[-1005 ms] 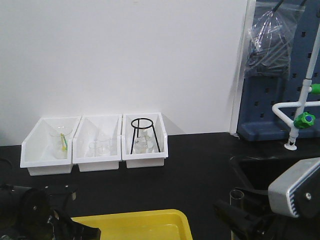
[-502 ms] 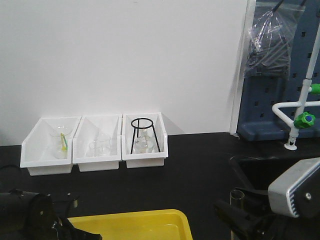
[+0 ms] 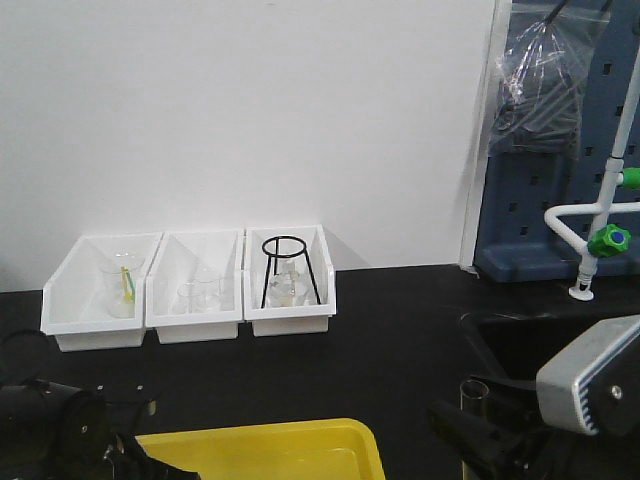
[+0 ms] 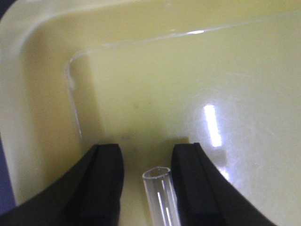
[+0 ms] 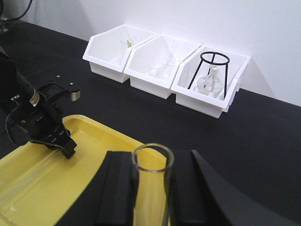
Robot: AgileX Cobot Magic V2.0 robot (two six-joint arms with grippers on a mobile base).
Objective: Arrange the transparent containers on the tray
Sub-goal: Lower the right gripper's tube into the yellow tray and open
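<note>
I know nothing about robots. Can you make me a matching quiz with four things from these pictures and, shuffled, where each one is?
1. black tripod stand
2. green tap knob
3. left arm's test tube
4. right arm's test tube

A. upright, clamped between fingers
B. low over the yellow tray
C. in the rightmost white bin
D. on the white tap pipe

Pairs: 1-C, 2-D, 3-B, 4-A
</note>
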